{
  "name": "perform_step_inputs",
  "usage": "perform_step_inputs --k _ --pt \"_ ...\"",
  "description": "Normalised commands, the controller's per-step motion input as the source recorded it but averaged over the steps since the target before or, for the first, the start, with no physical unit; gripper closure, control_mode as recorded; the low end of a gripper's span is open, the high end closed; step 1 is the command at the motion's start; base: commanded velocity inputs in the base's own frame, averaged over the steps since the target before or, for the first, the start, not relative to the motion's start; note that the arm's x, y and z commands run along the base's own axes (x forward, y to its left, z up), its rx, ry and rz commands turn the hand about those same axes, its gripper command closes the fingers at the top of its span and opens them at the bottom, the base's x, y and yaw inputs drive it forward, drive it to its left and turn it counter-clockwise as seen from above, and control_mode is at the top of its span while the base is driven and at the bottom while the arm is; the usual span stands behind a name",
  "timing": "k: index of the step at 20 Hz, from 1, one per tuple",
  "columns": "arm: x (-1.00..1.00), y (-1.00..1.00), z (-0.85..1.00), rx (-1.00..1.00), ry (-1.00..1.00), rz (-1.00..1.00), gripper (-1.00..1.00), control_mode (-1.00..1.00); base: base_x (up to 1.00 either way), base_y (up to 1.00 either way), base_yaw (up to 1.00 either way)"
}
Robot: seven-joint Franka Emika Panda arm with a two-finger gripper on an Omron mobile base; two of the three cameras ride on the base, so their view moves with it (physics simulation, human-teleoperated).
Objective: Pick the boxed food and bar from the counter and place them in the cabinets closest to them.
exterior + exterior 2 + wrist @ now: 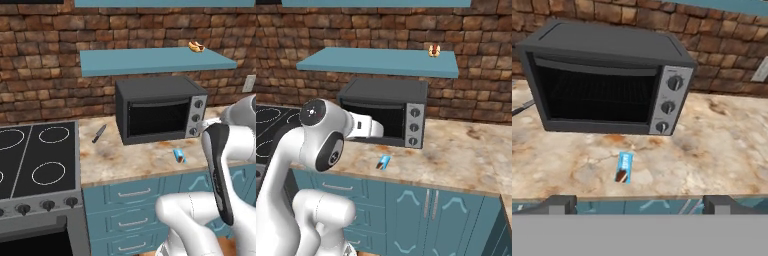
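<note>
The bar (624, 167) is a small blue wrapped piece with a dark reddish end. It lies flat on the marbled tan counter (722, 150), just in front of a toaster oven. The same bar (179, 155) (384, 162) sits near the counter's front edge in both base views. My gripper (640, 205) is open, its two dark fingertips (562, 204) spread wide, and it hovers off the counter's front edge, short of the bar and holding nothing. A long teal cabinet shelf (150, 61) (376, 62) runs along the brick wall above the oven. The boxed food is out of view.
A dark toaster oven (160, 110) fills the counter's back. A black-handled knife (99, 133) lies to its left, beside the stove (35, 160). A small bun-like item (196, 47) rests on the shelf's right end. Teal drawers (130, 192) are below the counter.
</note>
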Motion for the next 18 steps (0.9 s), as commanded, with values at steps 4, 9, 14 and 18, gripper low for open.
perform_step_inputs --k 4,9,14,18 --pt "0.1 0.01 -0.17 0.06 0.07 0.01 -1.0 -1.0 0.0 0.0 0.0" --pt "0.14 0.06 -0.16 0.01 0.09 0.0 -1.0 -1.0 0.0 0.0 0.0" --pt "0.14 0.11 -0.11 0.0 0.09 0.0 -1.0 -1.0 0.0 0.0 0.0" --pt "0.02 0.04 -0.07 0.01 0.04 0.0 -1.0 -1.0 0.0 0.0 0.0"
